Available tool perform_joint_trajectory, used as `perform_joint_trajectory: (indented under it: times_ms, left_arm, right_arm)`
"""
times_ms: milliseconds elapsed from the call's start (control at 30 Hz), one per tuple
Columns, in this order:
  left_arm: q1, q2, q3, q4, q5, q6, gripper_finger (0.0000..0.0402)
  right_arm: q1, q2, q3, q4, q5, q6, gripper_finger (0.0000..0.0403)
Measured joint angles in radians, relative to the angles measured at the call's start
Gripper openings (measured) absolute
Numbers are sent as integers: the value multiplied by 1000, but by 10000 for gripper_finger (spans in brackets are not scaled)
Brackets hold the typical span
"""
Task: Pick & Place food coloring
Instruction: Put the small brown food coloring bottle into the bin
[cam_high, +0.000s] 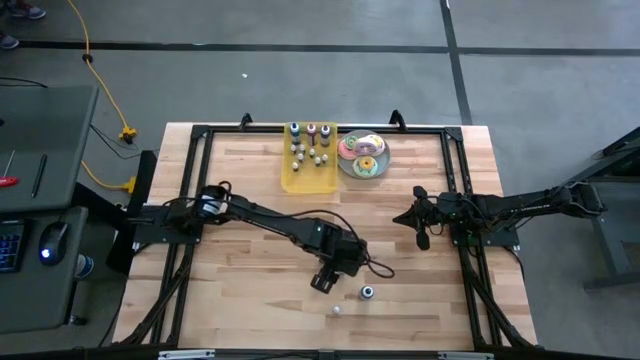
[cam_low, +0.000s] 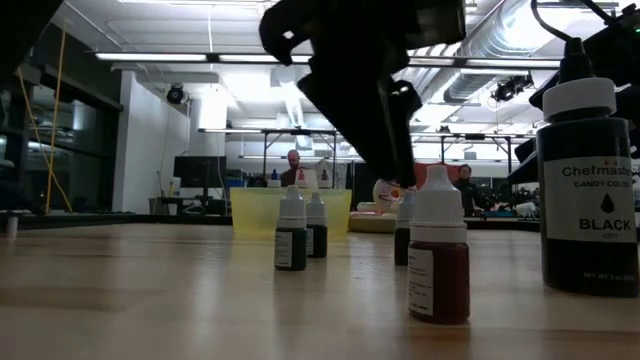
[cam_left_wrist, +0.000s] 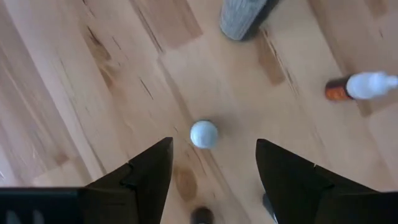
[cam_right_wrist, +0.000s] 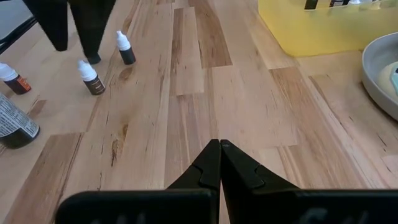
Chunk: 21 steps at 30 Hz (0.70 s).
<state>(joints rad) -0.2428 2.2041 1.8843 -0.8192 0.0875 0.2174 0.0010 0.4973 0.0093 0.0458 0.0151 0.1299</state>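
Closest to the low camera stands a large black-labelled bottle (cam_low: 588, 180), beside a small reddish-brown bottle (cam_low: 438, 250) with a white cap, both upright on the wooden bench (cam_high: 240, 300).

I am the robot. My left pincer (cam_left_wrist: 214, 155) hangs over the front middle of the bench with its fingers spread wide, holding nothing. Directly below the gap between them stands one small food coloring bottle (cam_left_wrist: 204, 134), seen from above as a white cap. Another small bottle (cam_left_wrist: 360, 87) stands upright nearby, orange-brown with a white cap.

At the far edge of the bench sits a yellow tray (cam_high: 309, 180). It holds about a dozen small food coloring bottles (cam_high: 312, 150), upright, some with coloured caps. Just beside the tray is a round plate (cam_high: 363, 157) carrying pastel frosted doughnuts.

My right pincer (cam_right_wrist: 220, 163) waits over the right side of the bench, fingers pressed together, empty.
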Motion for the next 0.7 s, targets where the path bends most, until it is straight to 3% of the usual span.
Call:
perform_joint_trajectory:
  times_ms: [700]
  left_arm:
    - [0, 58, 2, 52, -2, 14, 225]
  right_arm:
    - [0, 0, 0, 3, 0, 0, 0]
